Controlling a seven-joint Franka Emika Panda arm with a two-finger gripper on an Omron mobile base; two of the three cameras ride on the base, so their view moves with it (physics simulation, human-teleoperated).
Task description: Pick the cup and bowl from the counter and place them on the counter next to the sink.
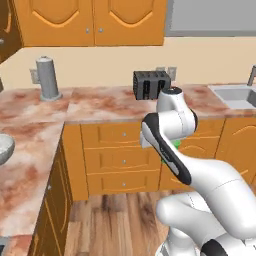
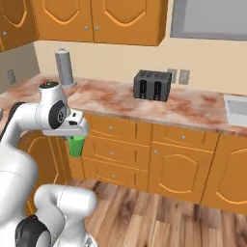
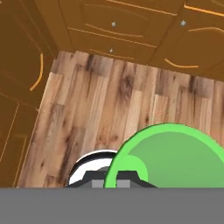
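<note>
green cup [image 2: 75, 145], pink-rust marbled counter [image 2: 116, 103], black toaster [image 2: 152, 85]

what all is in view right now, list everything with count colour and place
cup: one, green, held under the gripper above the wooden floor, clear of the counter
bowl: one, silver-grey, on the counter's left run, cut by the picture edge
counter: one, pink-and-rust marble, L-shaped over orange cabinets
sink: one, grey steel, set in the counter at far right
toaster: one, black, on the counter by the wall
canister: one, grey, upright near the counter's corner
wall outlets: two, grey, behind the toaster
gripper: one, white and dark, shut on the cup
</note>
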